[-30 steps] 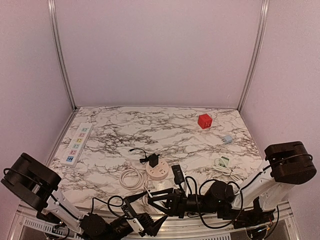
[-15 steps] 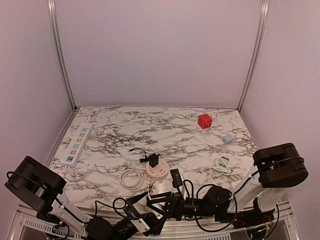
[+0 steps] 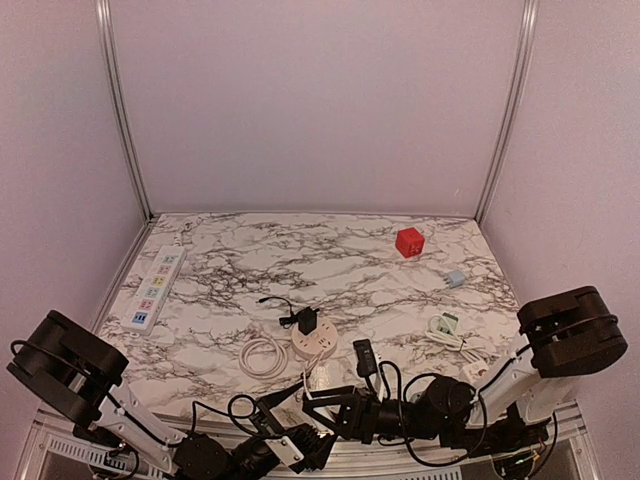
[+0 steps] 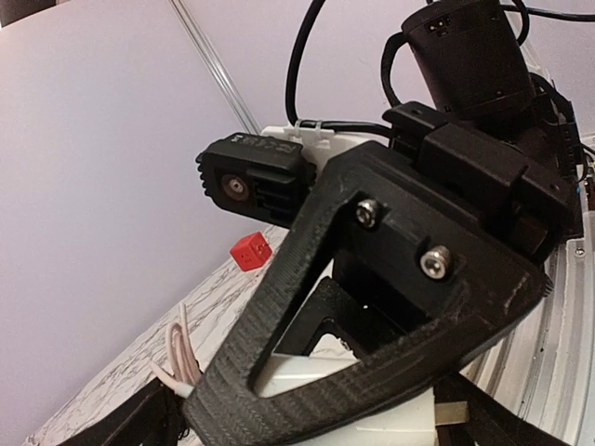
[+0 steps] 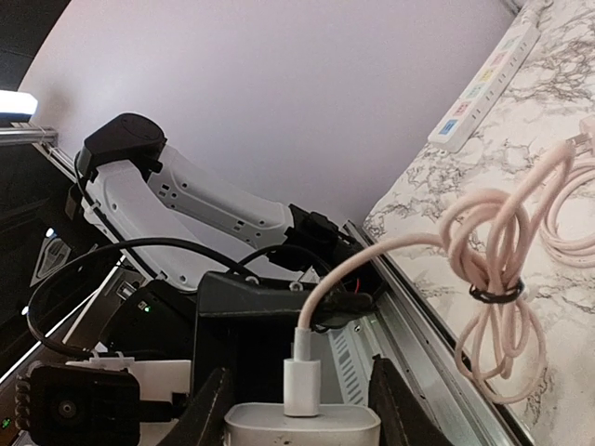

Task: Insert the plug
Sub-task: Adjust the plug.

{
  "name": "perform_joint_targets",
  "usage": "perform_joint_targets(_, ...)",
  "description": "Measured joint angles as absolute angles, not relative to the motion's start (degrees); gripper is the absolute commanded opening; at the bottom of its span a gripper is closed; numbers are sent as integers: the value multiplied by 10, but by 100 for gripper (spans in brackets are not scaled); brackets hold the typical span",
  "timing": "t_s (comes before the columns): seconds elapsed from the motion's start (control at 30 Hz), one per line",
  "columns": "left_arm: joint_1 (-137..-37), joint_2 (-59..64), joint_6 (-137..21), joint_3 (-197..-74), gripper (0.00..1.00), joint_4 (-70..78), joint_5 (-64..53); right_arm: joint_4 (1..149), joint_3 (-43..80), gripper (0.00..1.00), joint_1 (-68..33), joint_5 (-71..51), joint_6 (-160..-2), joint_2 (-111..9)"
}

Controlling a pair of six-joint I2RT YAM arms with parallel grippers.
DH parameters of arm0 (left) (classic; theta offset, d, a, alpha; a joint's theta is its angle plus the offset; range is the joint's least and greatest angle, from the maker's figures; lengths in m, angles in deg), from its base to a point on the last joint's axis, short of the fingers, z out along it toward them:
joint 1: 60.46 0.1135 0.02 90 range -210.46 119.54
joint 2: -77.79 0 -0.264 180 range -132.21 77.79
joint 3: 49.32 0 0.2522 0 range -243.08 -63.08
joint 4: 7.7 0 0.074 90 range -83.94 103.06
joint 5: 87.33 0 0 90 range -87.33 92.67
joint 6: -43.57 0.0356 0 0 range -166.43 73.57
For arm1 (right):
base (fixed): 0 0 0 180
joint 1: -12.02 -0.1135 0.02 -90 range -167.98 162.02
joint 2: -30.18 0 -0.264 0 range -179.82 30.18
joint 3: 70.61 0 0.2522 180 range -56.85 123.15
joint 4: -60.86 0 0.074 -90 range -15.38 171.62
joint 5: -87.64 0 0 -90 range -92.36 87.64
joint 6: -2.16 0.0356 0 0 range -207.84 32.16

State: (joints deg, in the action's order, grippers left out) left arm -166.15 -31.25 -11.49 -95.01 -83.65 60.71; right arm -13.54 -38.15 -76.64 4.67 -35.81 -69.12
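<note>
My right gripper [image 5: 302, 409] is shut on a white charger block [image 5: 302, 427] that has a pink cable [image 5: 493, 279] plugged into its top. It holds the block well above the table's near edge [image 3: 320, 405]. The cable hangs in a tied bundle. In the left wrist view the block [image 4: 353, 423] sits behind the right gripper's black finger [image 4: 372, 307], with a metal prong showing at its right side. My left gripper [image 3: 298, 440] is just below it, its fingers spread wide on either side of the block. A round pink socket [image 3: 315, 343] holds a black plug. A long white power strip [image 3: 155, 290] lies at the left.
A red cube [image 3: 409, 242] stands at the back right, with a small blue item [image 3: 455, 278] and a white-green plug with its cord [image 3: 445, 325] nearer on the right. A white cable coil [image 3: 262, 355] lies beside the round socket. The metal frame rail [image 5: 437, 307] runs along the near edge.
Both grippers have barely moved at the near edge. The left gripper has stayed at about the same height. The right wrist has shifted slightly right and lower with the block.
</note>
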Motion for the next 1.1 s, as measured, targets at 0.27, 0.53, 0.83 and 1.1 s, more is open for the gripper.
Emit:
perform_joint_targets(0.27,-1658,-306,-133,-959,88,-836,608,-135,-389,28,-774,80,-370,-662)
perform_joint_targets(0.53,-1653,-269,-173,-921,88,-831,597,-135,-397,30,-775,108,-375,-640)
perform_joint_targets(0.83,-1652,-269,-178,-919,86,-824,602,-135,-402,30,-775,113,-382,-638)
perform_joint_targets(1.1,-1649,-247,-192,-904,85,-827,605,-130,-407,30,-775,114,-387,-617)
